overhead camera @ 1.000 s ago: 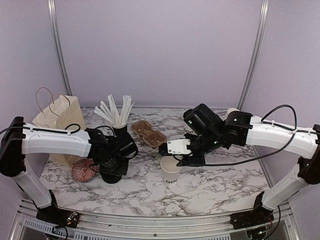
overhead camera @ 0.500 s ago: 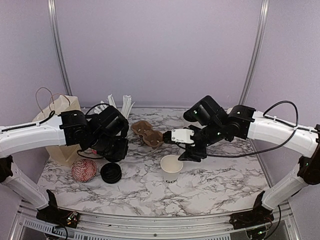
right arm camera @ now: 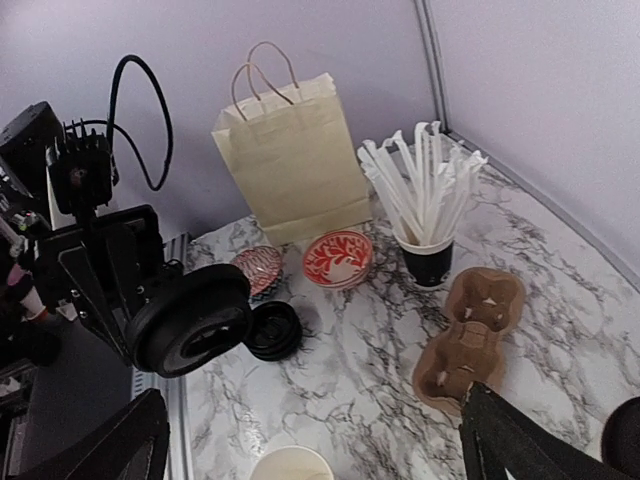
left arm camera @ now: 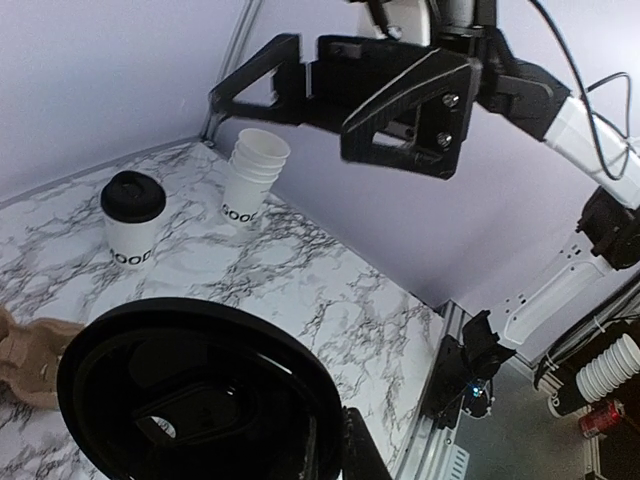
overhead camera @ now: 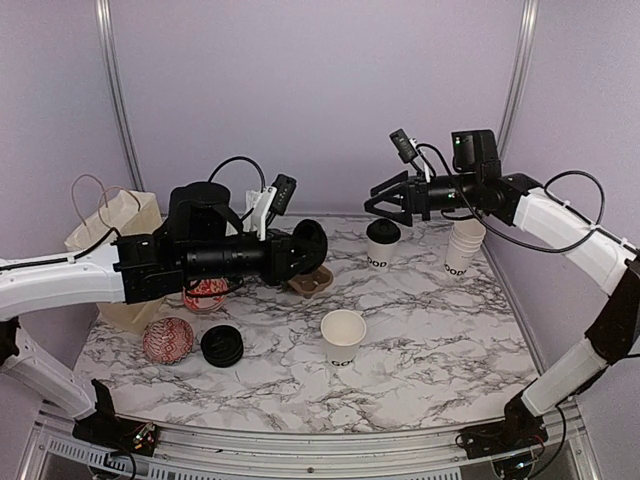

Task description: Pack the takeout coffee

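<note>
While your left end effector point(overhead camera: 298, 252) clamps a lid point(left arm camera: 190, 400) (right end effector point(overhead camera: 380, 203) apart), one cup point(overhead camera: 342, 340) sits unlidded, none packed.

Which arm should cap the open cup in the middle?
Right: the left end effector holds the black lid the open cup needs; the right end effector is open to take the lid.
</note>
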Tool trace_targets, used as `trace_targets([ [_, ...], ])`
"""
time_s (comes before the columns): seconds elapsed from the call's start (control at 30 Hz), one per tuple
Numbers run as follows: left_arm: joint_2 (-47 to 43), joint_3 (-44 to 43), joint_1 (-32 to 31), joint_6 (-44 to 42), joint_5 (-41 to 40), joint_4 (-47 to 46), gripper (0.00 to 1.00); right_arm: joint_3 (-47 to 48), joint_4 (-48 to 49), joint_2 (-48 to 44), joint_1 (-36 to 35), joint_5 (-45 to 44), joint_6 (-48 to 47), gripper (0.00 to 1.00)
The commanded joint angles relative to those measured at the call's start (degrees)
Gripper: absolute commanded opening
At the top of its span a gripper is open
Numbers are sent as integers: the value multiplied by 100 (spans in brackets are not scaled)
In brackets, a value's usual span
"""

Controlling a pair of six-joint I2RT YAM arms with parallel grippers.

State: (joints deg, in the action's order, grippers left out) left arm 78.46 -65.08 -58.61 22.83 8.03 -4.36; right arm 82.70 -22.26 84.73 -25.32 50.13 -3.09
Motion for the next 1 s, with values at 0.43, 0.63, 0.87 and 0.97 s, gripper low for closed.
trace_targets([
  [0.43,295,-118,-19,-441,916,-1818,9,-618,2015,416,-649,2141,2548,99],
  [0.63,240,-5,-19,-376,1049,-1975,9,-842,2919,554,-682,2529,3285,96],
  [0.87,225,99,-19,-325,1237,-2204,9,-1001,3657,613,-848,2819,3849,92],
  [0.97,284,102,-19,-276,1307,-2240,9,-1030,3812,612,-860,2851,3983,90],
])
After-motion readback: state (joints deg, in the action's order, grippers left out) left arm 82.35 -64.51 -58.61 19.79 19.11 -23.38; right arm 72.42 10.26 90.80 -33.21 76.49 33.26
